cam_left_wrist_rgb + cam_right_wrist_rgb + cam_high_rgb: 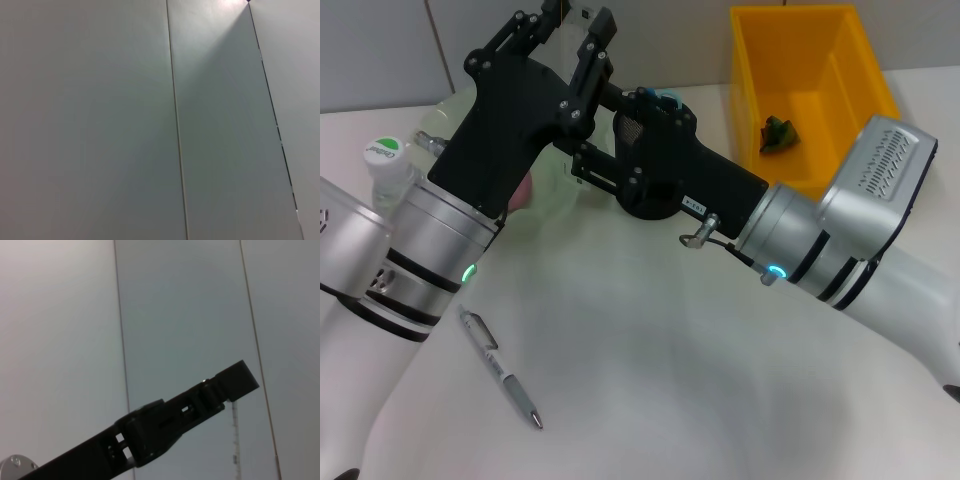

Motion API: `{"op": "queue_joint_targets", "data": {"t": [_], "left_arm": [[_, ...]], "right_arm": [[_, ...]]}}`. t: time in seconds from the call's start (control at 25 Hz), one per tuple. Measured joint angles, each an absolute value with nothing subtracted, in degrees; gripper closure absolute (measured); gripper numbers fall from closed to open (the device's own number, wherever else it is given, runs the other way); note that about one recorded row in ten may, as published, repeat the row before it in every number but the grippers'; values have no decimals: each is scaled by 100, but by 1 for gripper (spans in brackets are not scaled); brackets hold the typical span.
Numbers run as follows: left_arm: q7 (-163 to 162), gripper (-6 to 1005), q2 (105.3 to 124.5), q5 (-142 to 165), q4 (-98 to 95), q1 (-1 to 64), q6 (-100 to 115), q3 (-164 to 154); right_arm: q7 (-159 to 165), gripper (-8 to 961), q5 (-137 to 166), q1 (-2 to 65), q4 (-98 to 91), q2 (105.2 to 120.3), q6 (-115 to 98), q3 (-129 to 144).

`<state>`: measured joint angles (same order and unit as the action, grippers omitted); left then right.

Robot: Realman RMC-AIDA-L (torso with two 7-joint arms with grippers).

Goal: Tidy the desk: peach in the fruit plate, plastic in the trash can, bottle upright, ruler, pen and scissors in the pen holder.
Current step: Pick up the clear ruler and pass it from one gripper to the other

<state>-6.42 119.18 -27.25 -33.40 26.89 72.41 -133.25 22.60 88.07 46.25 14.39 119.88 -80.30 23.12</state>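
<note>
Both arms raised over desk [650,380], crossing at centre. Yellow bin [820,95] at 1 o'clock, green scrap [778,133] inside. Left claw [565,25] at 12, spread, clamping clear ruler [582,22]. Right claw at 12, part open. Bottle [386,170] upright at 9. Pen [500,368] flat at 7.

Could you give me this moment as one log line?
left gripper: raised, holding ruler | right gripper: beside pen holder | pen: lying on table | plastic: in bin
</note>
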Motion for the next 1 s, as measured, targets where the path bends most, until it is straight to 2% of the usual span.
{"op": "queue_joint_targets", "data": {"t": [0.16,0.6,0.8,1.0], "left_arm": [[-650,611,11918,-2726,-3340,2686,7242,-13348],[-652,611,11918,-2772,-3340,2695,7242,-13395],[-652,611,11918,-2786,-3340,2685,7242,-13395],[-652,611,11918,-2786,-3318,2681,7242,-13395]], "right_arm": [[2293,304,8807,4660,1452,11988,-8026,2306],[2273,537,8807,4697,1477,11988,-7969,2165],[2270,725,8807,4733,1486,11988,-7953,2162],[2267,726,8806,4752,1506,11988,-7939,2162]]}}
